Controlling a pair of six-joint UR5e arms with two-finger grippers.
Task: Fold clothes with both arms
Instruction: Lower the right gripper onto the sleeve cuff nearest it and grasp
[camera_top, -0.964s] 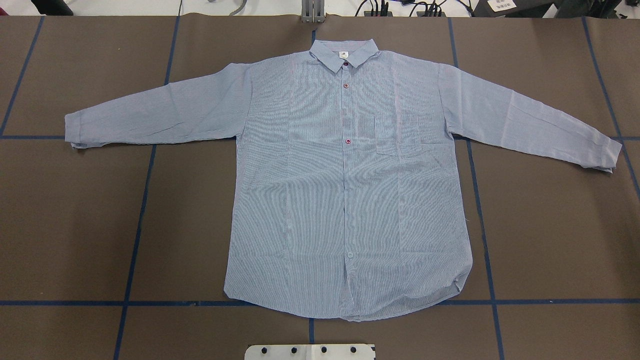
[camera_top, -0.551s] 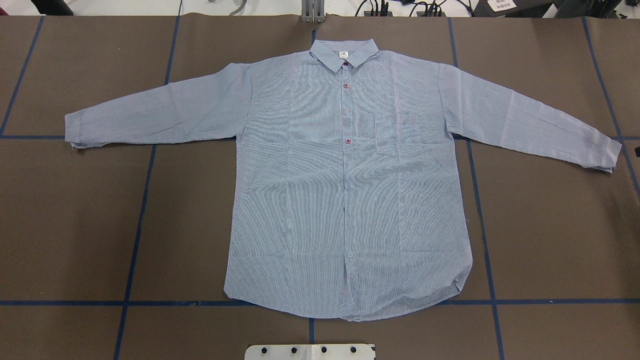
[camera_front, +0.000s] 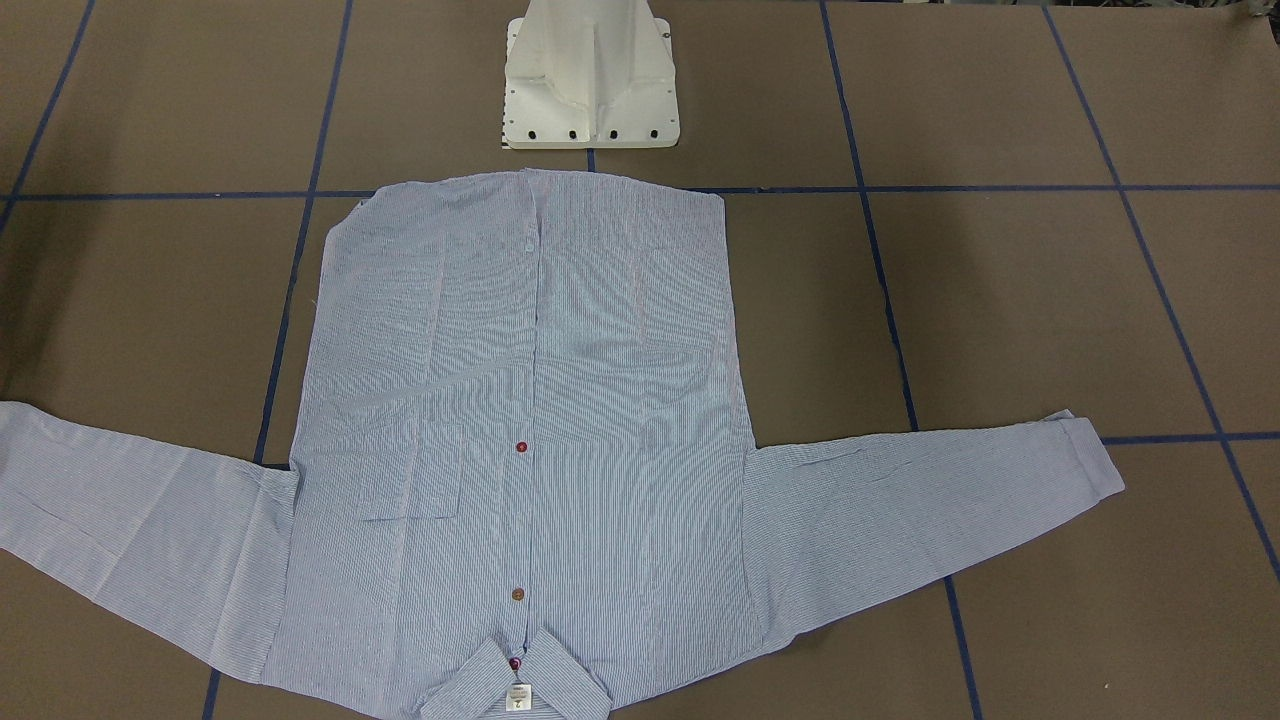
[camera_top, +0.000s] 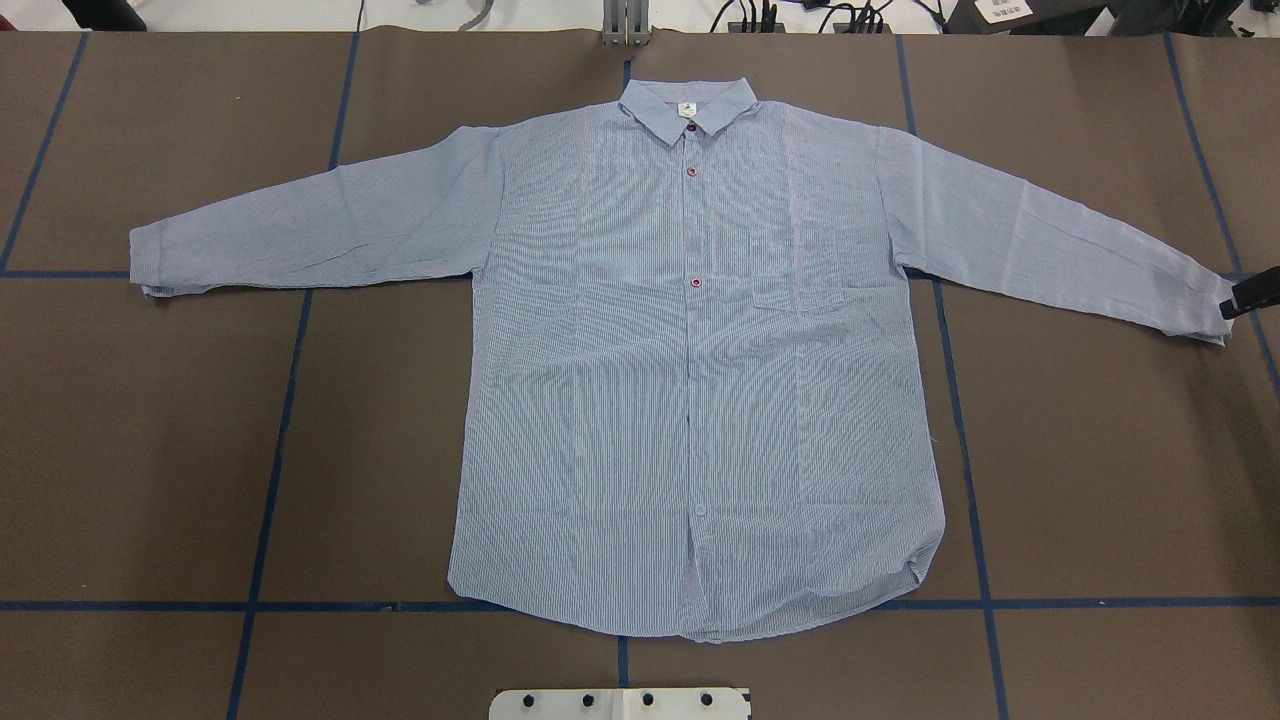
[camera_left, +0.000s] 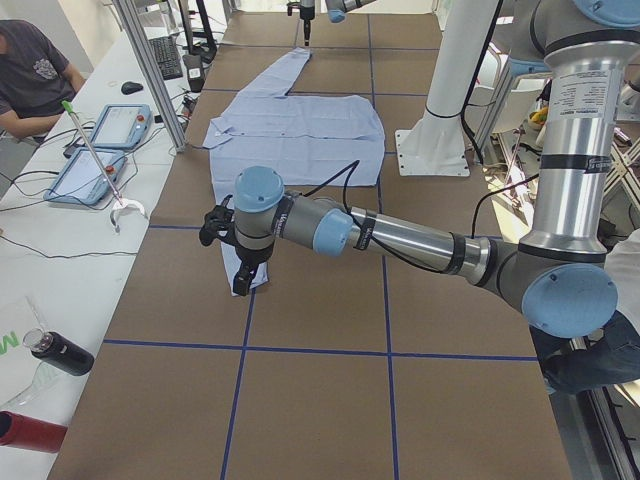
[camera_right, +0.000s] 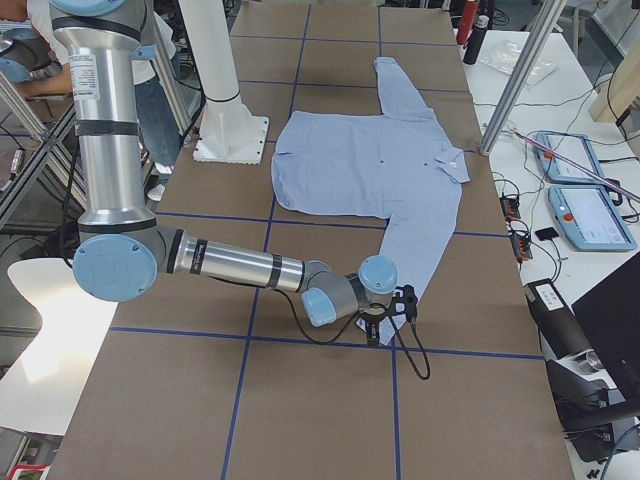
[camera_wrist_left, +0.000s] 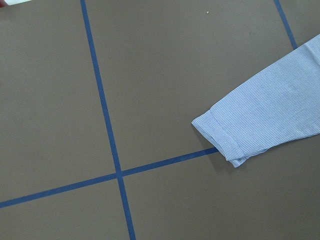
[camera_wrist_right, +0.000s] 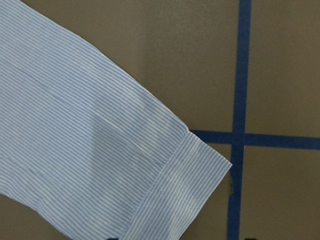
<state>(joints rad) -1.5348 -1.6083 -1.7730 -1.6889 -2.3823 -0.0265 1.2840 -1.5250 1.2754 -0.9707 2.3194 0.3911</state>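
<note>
Judging step: cuff pickup on shirt (camera_top: 690, 380) — my left fingers (camera_left: 240, 280) and right fingers (camera_top: 1250, 293) hang beside cuffs, right spread open, left spread I cannot tell; next, pinch both.

- brown table (camera_top: 150, 450) fills the overhead view, gridded with blue tape (camera_top: 272, 470).
- left side view: white desk (camera_left: 60, 230) at 9 o'clock, with tablets (camera_left: 123, 125) and a keyboard (camera_left: 167, 57) toward 11.
- black bottle (camera_left: 60, 353) on the desk at 8 o'clock.
- metal post (camera_left: 150, 70) at 11 o'clock, with a person (camera_left: 30, 70) seated at 10.
- even, bright light.
</note>
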